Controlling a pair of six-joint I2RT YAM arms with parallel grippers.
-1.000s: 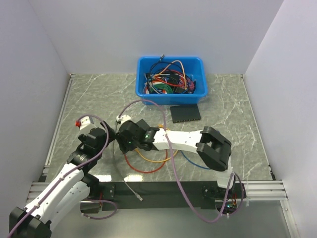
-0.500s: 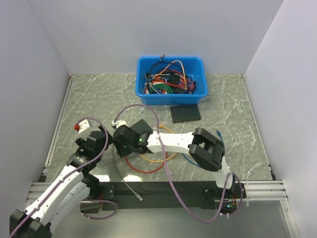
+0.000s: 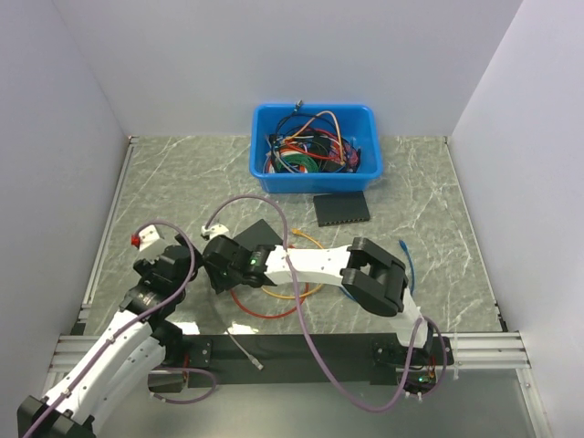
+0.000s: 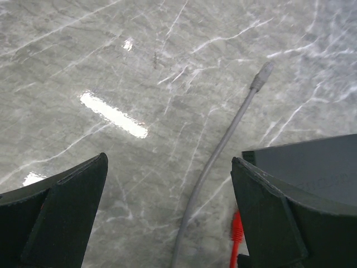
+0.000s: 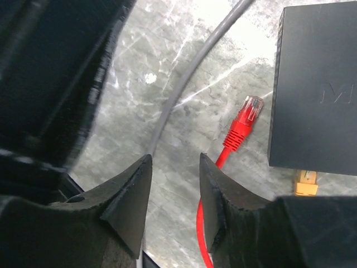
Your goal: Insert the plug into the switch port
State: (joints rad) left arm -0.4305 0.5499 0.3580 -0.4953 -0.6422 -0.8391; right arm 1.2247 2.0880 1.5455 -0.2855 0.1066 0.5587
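The bright-blue cable [image 3: 408,266] lies on the table right of my right arm, its clear plug [image 3: 401,245] loose at the far end. A flat black switch [image 3: 342,208] with a row of ports along its near edge lies in front of the bin. A second black box [image 3: 260,230] lies by my right gripper and shows in the right wrist view [image 5: 318,84] and the left wrist view [image 4: 312,167]. My right gripper [image 3: 219,265] [image 5: 175,156] is open and empty, low over the table. My left gripper [image 3: 178,265] [image 4: 168,161] is open wide and empty, facing it.
A blue bin [image 3: 310,182] full of cables stands at the back. A grey cable [image 4: 223,139] [image 5: 189,72] runs between both grippers. A red cable's plug [image 5: 245,120] and an orange plug [image 5: 305,181] lie beside the black box. Red and orange loops [image 3: 274,306] lie under my right arm.
My right arm has swung further left and nearer, uncovering the black box behind it. My left gripper has drawn back to the left and nearer.
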